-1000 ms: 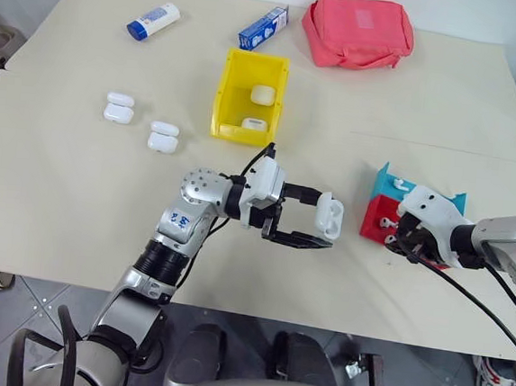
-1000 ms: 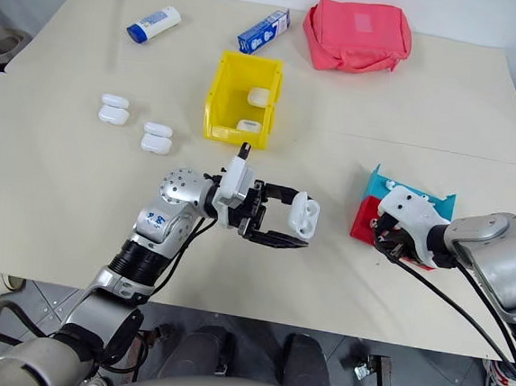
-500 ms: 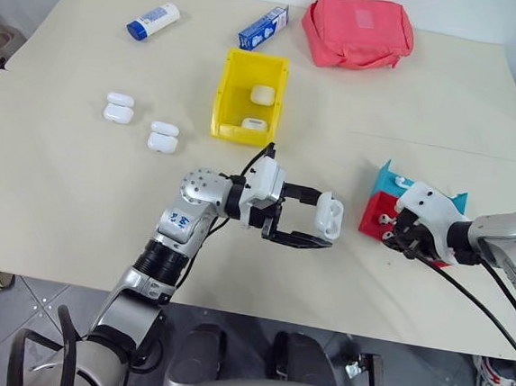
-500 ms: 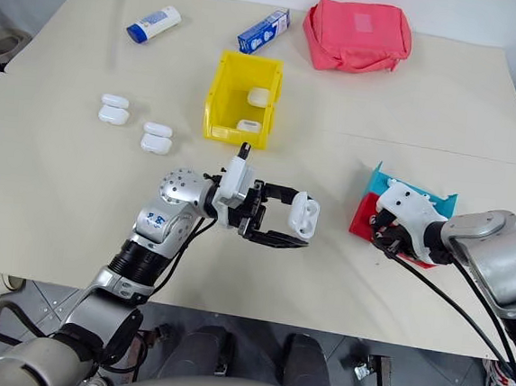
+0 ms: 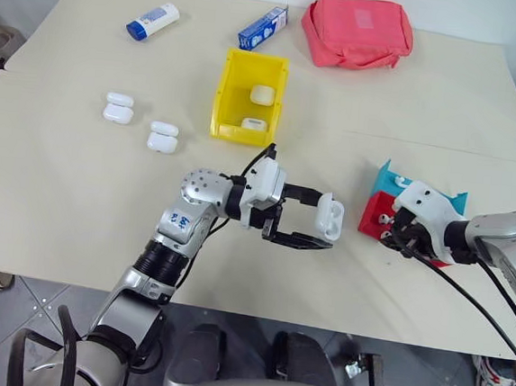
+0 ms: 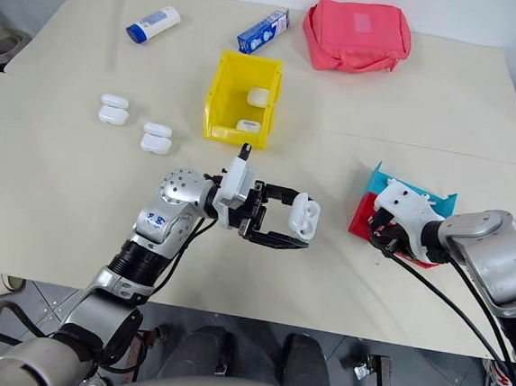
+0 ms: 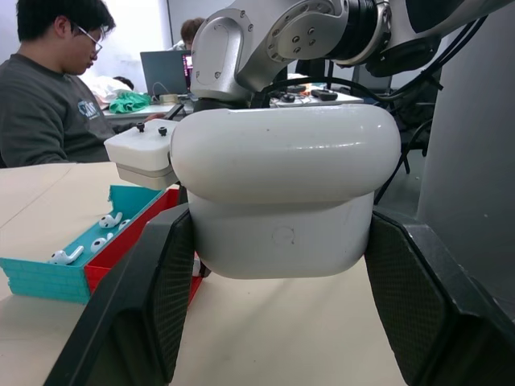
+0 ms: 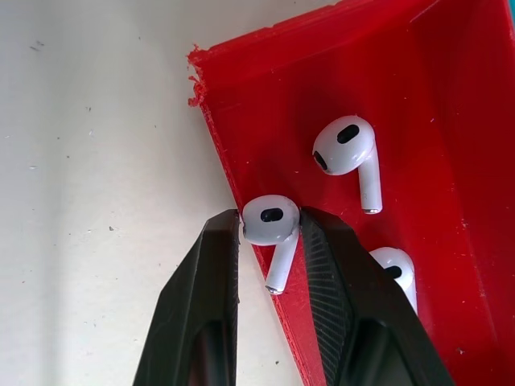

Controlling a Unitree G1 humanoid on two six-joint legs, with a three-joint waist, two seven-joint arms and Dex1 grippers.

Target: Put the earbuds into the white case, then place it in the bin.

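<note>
Our right gripper (image 8: 269, 233) pinches an earbud (image 8: 271, 223) by its head at the red tray's (image 8: 418, 96) near wall; we should lift straight up, keeping the stem free. Our left gripper (image 7: 273, 265) clamps the open white case (image 5: 328, 215) above the table's middle. The yellow bin (image 5: 233, 100) waits toward the back edge

A pink-red pouch (image 5: 357, 32), a blue-capped tube (image 5: 153, 20) and a blue carton (image 5: 262, 27) lie at the table's (image 5: 61, 176) far side.
</note>
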